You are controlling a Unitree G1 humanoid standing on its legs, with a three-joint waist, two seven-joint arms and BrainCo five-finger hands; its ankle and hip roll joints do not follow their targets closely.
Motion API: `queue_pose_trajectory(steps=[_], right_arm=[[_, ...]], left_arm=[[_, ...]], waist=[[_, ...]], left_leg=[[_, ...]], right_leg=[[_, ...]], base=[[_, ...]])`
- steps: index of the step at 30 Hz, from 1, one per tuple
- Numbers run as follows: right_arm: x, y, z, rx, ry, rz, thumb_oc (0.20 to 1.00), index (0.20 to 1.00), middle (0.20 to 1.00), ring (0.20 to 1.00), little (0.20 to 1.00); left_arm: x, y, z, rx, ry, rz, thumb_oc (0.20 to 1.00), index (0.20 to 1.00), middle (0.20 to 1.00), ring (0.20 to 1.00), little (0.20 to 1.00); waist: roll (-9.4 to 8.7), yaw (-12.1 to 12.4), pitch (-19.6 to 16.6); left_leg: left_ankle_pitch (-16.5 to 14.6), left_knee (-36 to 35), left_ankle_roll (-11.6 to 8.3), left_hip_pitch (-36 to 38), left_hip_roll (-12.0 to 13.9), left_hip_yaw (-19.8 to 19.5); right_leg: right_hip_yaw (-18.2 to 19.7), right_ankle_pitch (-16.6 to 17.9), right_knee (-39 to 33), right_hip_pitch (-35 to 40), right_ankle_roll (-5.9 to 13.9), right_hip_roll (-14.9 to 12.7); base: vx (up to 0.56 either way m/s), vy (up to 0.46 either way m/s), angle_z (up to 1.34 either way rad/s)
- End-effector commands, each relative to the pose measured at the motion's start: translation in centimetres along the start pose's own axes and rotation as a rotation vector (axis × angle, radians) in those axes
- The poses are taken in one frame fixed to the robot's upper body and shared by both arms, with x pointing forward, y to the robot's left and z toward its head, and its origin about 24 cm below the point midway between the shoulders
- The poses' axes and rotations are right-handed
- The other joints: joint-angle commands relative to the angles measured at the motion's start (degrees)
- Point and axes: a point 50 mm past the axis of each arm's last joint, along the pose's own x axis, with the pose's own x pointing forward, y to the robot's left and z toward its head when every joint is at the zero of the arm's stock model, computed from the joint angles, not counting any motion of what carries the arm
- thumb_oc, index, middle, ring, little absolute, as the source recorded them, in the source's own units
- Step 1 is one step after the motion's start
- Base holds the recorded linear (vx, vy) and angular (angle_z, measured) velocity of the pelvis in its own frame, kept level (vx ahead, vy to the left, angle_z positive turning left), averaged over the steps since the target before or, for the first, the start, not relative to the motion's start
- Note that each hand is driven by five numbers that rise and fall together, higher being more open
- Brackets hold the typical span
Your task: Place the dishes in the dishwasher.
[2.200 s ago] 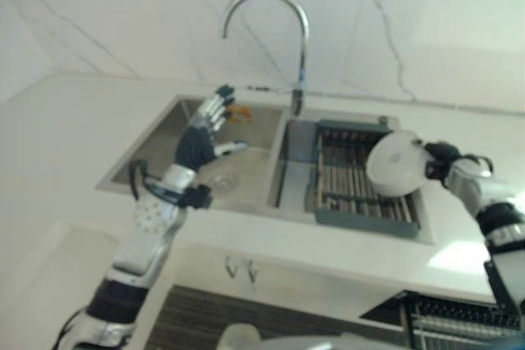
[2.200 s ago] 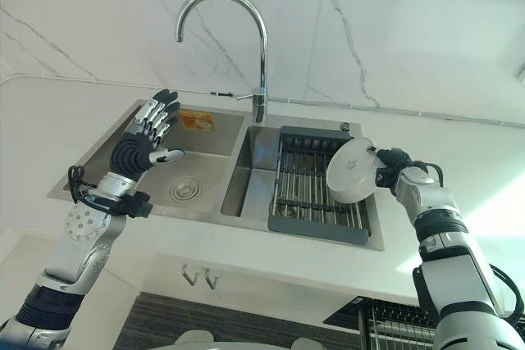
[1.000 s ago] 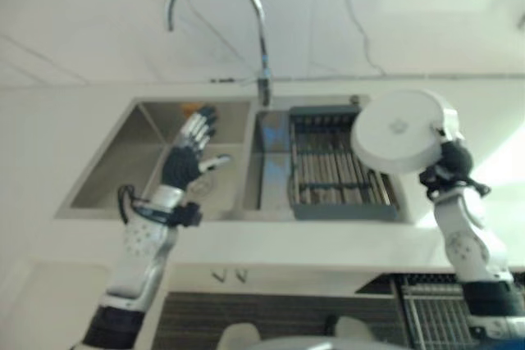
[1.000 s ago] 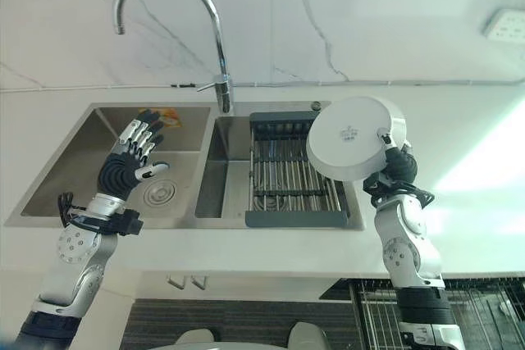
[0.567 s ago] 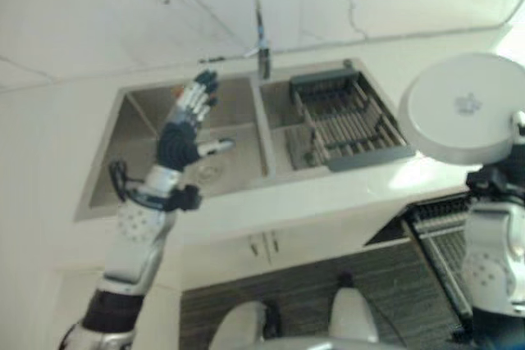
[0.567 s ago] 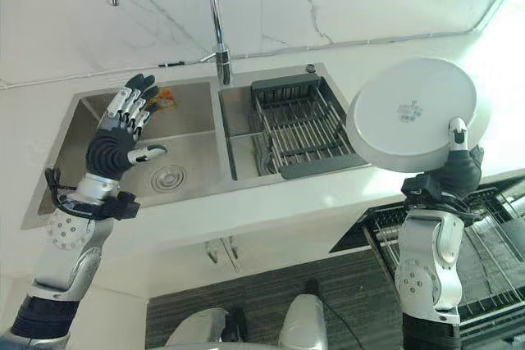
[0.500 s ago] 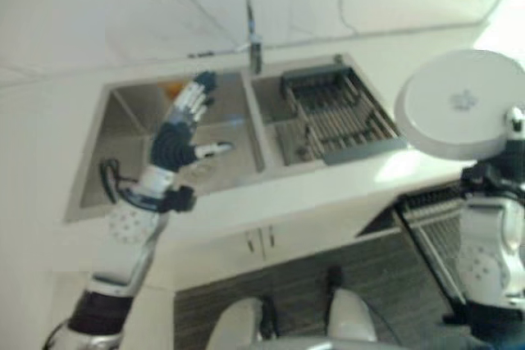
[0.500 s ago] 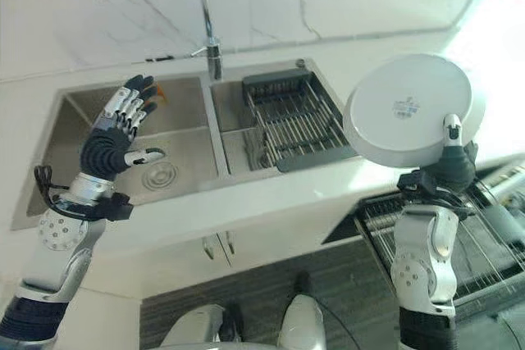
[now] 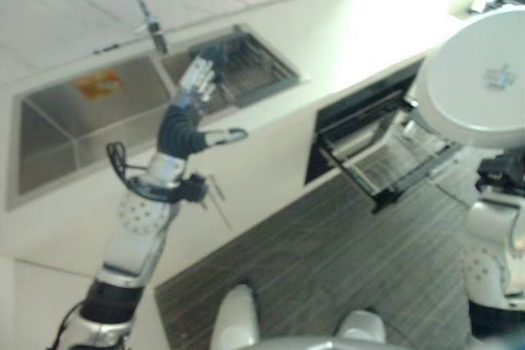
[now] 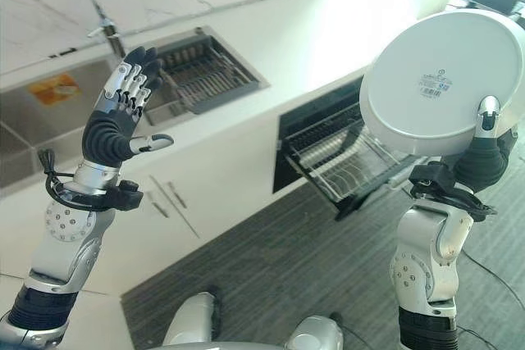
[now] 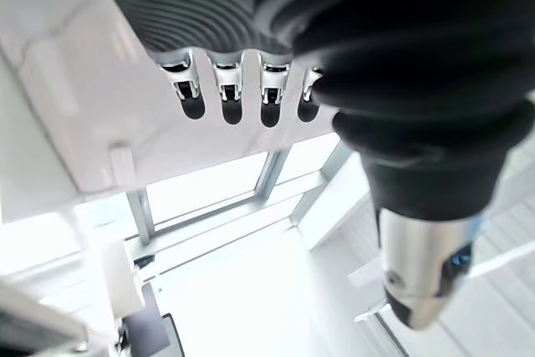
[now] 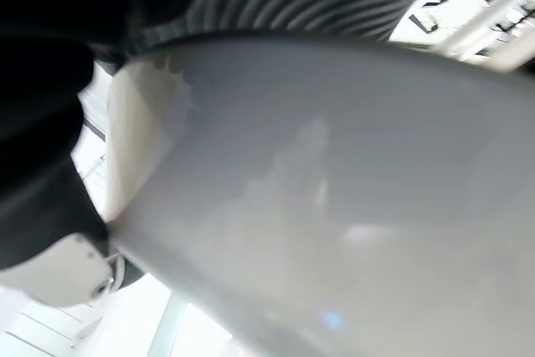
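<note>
White plate (image 10: 439,79) gripped upright at rim by right hand (image 10: 484,157); open dishwasher rack (image 10: 349,161) seen below-left of it; left hand (image 10: 119,125) raised, fingers spread, before sink (image 10: 49,116)

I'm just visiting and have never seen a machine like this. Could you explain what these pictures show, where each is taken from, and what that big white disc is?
It is a two-armed humanoid robot in a kitchen. The two wide pictures come from cameras in its head, looking down; the two close-ups come from cameras on its wrists. The white disc is a plate, pinched in the right hand and held up. The left hand is raised, open and holding nothing. Behind it is a counter with a steel sink and a drying rack. Below the counter a dishwasher rack is pulled out.
</note>
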Motion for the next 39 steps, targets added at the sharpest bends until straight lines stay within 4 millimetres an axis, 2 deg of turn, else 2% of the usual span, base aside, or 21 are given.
queue_pose_trajectory(steps=[1,2,4,6,7,8,9,11,15,18,22,24,29,31,33,35,36,37,38,39], right_arm=[[1.3,2.7,2.9,0.083,-0.182,0.155,0.2,0.2,0.2,0.2,0.2],[1.6,3.0,2.7,0.115,-0.164,0.177,0.2,0.2,0.2,0.2,0.2],[1.7,3.4,2.4,0.118,-0.144,0.208,0.2,0.2,0.2,0.2,0.2],[1.4,3.2,2.4,0.125,-0.117,0.228,0.2,0.2,0.2,0.2,0.2],[1.2,3.1,2.4,0.119,-0.118,0.227,0.2,0.2,0.2,0.2,0.2],[1.2,3.2,2.2,0.115,-0.114,0.234,0.2,0.2,0.2,0.2,0.2],[1.3,3.5,2.0,0.115,-0.1,0.251,0.2,0.2,0.2,0.2,0.2],[0.9,3.8,1.3,0.126,-0.075,0.27,0.2,0.2,0.2,0.2,0.2],[0.0,4.3,0.2,0.147,-0.034,0.295,0.2,0.2,0.2,0.2,0.2],[-0.5,4.8,-0.3,0.13,-0.003,0.371,0.2,0.2,0.2,0.2,0.2],[-0.9,5.2,-0.5,0.155,0.018,0.437,0.2,0.2,0.2,0.2,0.2],[-0.8,5.4,-0.8,0.166,0.024,0.408,0.2,0.2,0.2,0.2,0.2],[-0.6,5.0,-0.8,0.142,0.0,0.346,0.2,0.2,0.2,0.2,0.2],[-0.3,4.9,-0.5,0.114,-0.038,0.315,0.2,0.2,0.2,0.2,0.2],[-0.2,4.9,-0.3,0.097,-0.062,0.302,0.2,0.2,0.2,0.2,0.2],[-0.1,4.9,-0.2,0.119,-0.076,0.284,0.2,0.2,0.2,0.2,0.2],[0.0,4.8,-0.1,0.122,-0.088,0.268,0.2,0.2,0.2,0.2,0.2],[-0.1,4.8,0.1,0.098,-0.135,0.226,0.2,0.2,0.2,0.2,0.2],[-0.1,4.9,0.2,0.094,-0.148,0.215,0.2,0.2,0.2,0.2,0.2],[-0.1,4.9,0.1,0.096,-0.154,0.221,0.2,0.2,0.2,0.2,0.2]], left_arm=[[-0.3,0.5,2.1,0.038,-0.107,0.019,1.0,1.0,1.0,1.0,1.0],[-0.4,0.5,1.9,0.019,-0.104,0.035,1.0,1.0,1.0,1.0,1.0],[-0.7,0.2,1.3,0.017,-0.078,0.037,1.0,1.0,1.0,1.0,1.0],[-1.3,-0.1,0.9,0.019,-0.055,0.035,1.0,1.0,1.0,1.0,1.0],[-1.2,-0.3,0.7,0.006,-0.051,0.024,1.0,1.0,1.0,1.0,1.0],[-1.2,-0.3,0.6,-0.001,-0.044,0.026,1.0,1.0,1.0,1.0,1.0],[-1.5,-0.1,0.4,-0.01,-0.029,0.036,1.0,1.0,1.0,1.0,1.0],[-1.7,0.0,0.2,-0.01,-0.01,0.037,1.0,1.0,1.0,1.0,1.0],[-0.5,-1.2,0.1,-0.029,-0.018,-0.001,1.0,1.0,1.0,1.0,1.0],[-0.6,-1.1,0.0,-0.032,-0.015,0.015,1.0,1.0,1.0,1.0,1.0],[-0.4,-1.0,0.0,-0.04,-0.027,0.021,1.0,1.0,1.0,1.0,1.0],[-0.2,-1.3,-0.1,-0.035,-0.032,0.01,1.0,1.0,1.0,1.0,1.0],[0.0,-1.2,0.1,-0.021,-0.048,0.009,1.0,1.0,1.0,1.0,1.0],[0.3,-1.2,0.3,-0.009,-0.063,0.0,1.0,1.0,1.0,1.0,1.0],[0.4,-1.1,0.3,-0.007,-0.067,-0.005,1.0,1.0,1.0,1.0,1.0],[0.5,-1.2,0.3,0.003,-0.069,-0.01,1.0,1.0,1.0,1.0,1.0],[0.5,-1.3,0.3,0.006,-0.072,-0.018,1.0,1.0,1.0,1.0,1.0],[0.7,-1.7,0.5,0.04,-0.088,-0.041,1.0,1.0,1.0,1.0,1.0],[0.8,-1.8,0.6,0.049,-0.091,-0.046,1.0,1.0,1.0,1.0,1.0],[1.2,-2.0,0.8,0.059,-0.099,-0.055,1.0,1.0,1.0,1.0,1.0]], waist=[[0.74,0.5,-2.1],[1.05,0.3,-1.9],[1.38,-0.1,-1.5],[1.52,-0.6,-0.7],[1.27,-0.4,-0.4],[1.15,0.2,-0.1],[1.6,1.4,0.2],[2.86,2.2,0.1],[4.17,3.6,0.6],[4.42,4.0,0.0],[3.49,4.3,-1.2],[2.48,4.8,-1.8],[1.44,5.6,-2.2],[1.15,6.1,-2.1],[0.94,6.3,-1.9],[0.96,6.2,-1.5],[1.52,6.1,-1.5],[2.03,5.7,-0.8],[1.95,5.7,-0.8],[1.75,5.9,-0.8]], left_leg=[[-3.7,-2.2,-0.85,12.8,3.4,5.8],[-2.4,-2.2,-1.72,13.0,5.7,6.7],[-0.2,-2.2,-2.56,13.7,8.3,7.4],[3.1,-2.2,-2.42,14.9,9.0,11.6],[4.5,-2.2,-2.28,15.5,7.9,13.7],[2.2,-2.2,-1.57,15.7,4.7,11.9],[-0.2,-2.2,-0.15,14.4,-0.5,8.6],[-0.7,-2.2,0.76,12.2,-3.0,7.2],[2.3,-2.2,0.39,3.9,-3.2,8.8],[2.0,-2.2,1.13,3.2,-3.5,9.5],[0.2,-2.2,2.31,4.5,-4.5,9.4],[-0.9,-2.2,3.21,5.5,-5.9,8.6],[-1.8,-2.2,4.45,6.4,-7.7,7.5],[-2.1,-2.2,5.27,6.9,-8.4,6.7],[-2.5,-2.2,5.91,7.3,-8.9,6.0],[-3.2,-2.2,6.76,8.3,-9.6,4.5],[-3.5,-2.2,7.23,8.6,-9.4,3.9],[-4.2,-2.2,7.75,9.4,-9.8,2.0],[-4.3,-2.2,7.63,9.4,-9.8,1.6],[-4.4,-2.2,7.13,9.5,-9.9,0.4]], right_leg=[[1.9,5.0,-3.8,-0.9,-0.57,0.9],[1.8,4.7,-3.8,-1.0,-1.37,2.3],[2.2,4.1,-3.8,-0.5,-3.42,5.8],[1.3,3.4,-3.8,0.6,-5.25,8.0],[-0.1,3.0,-3.8,1.2,-5.84,8.0],[0.0,2.3,-3.8,1.9,-5.89,8.2],[1.0,2.2,-3.8,1.8,-5.87,9.0],[0.9,1.5,-3.8,1.9,-5.96,10.5],[-2.5,-1.5,-3.8,5.0,-6.49,12.3],[-3.0,-2.6,-3.8,5.8,-6.47,12.6],[-3.6,-2.8,-3.8,6.2,-6.06,11.6],[-3.7,-2.5,-3.8,6.7,-5.64,10.7],[-3.8,-2.1,-3.8,7.9,-5.16,9.9],[-4.4,-1.5,-3.8,9.1,-4.85,9.9],[-4.7,0.9,-3.8,9.8,-4.23,10.0],[-5.1,6.1,-3.8,10.6,-3.64,11.2],[-5.4,8.6,-2.3,11.3,-3.58,12.2],[-3.3,9.8,4.7,7.0,-4.09,12.0],[-3.3,9.8,3.7,6.7,-4.3,11.5],[-3.6,9.5,-1.1,7.0,-4.69,10.3]], base=[[0.05,-0.553,-0.3],[0.07,-0.538,-0.58],[0.12,-0.58,-0.36],[0.14,-0.536,-0.02],[0.11,-0.397,0.07],[0.13,-0.306,0.27],[0.14,-0.164,0.49],[0.15,-0.1,0.2],[0.16,-0.009,0.27],[0.17,0.113,-0.12],[0.14,0.139,-0.42],[0.12,0.171,-0.02],[0.1,0.166,0.26],[0.09,0.194,0.1],[0.06,0.173,0.03],[0.1,0.23,0.17],[0.1,0.263,0.22],[0.08,0.172,0.13],[0.06,0.028,-0.12],[0.03,-0.146,0.07]])
